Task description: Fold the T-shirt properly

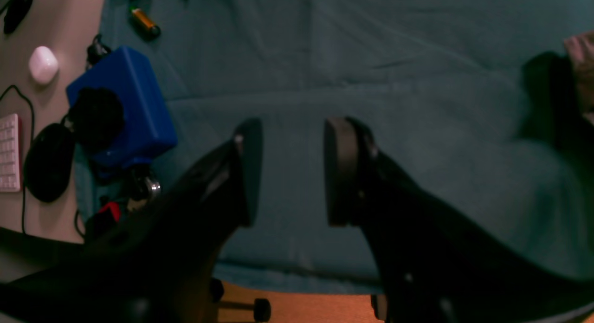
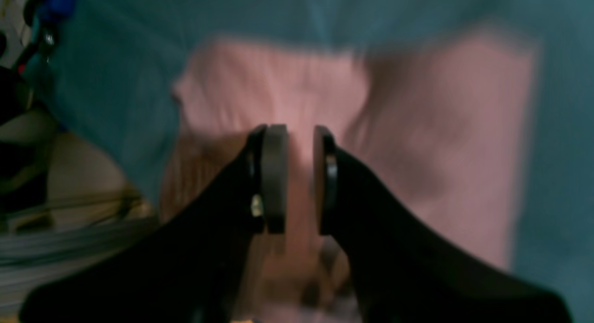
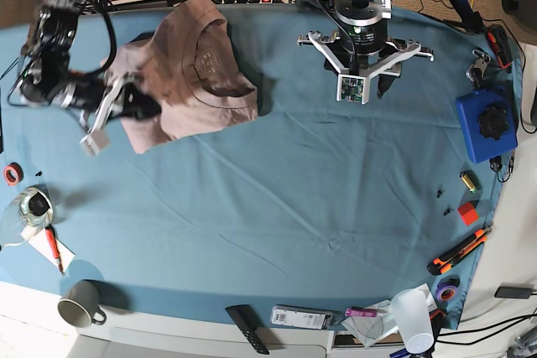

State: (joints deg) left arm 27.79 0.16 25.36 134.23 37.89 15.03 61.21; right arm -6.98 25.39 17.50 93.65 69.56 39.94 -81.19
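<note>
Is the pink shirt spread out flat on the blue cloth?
No, the T-shirt lies bunched in a heap on the blue cloth.

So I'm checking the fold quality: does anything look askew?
Yes. The T-shirt lies bunched and crooked at the far corner of the teal table cloth, under the right gripper, not flat.

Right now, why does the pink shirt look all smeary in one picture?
The right wrist view is blurry, so the T-shirt behind the right gripper smears. The left wrist view is dim, its edges bent by the lens. The base view is bright and sharp, showing the shirt's neckline.
</note>
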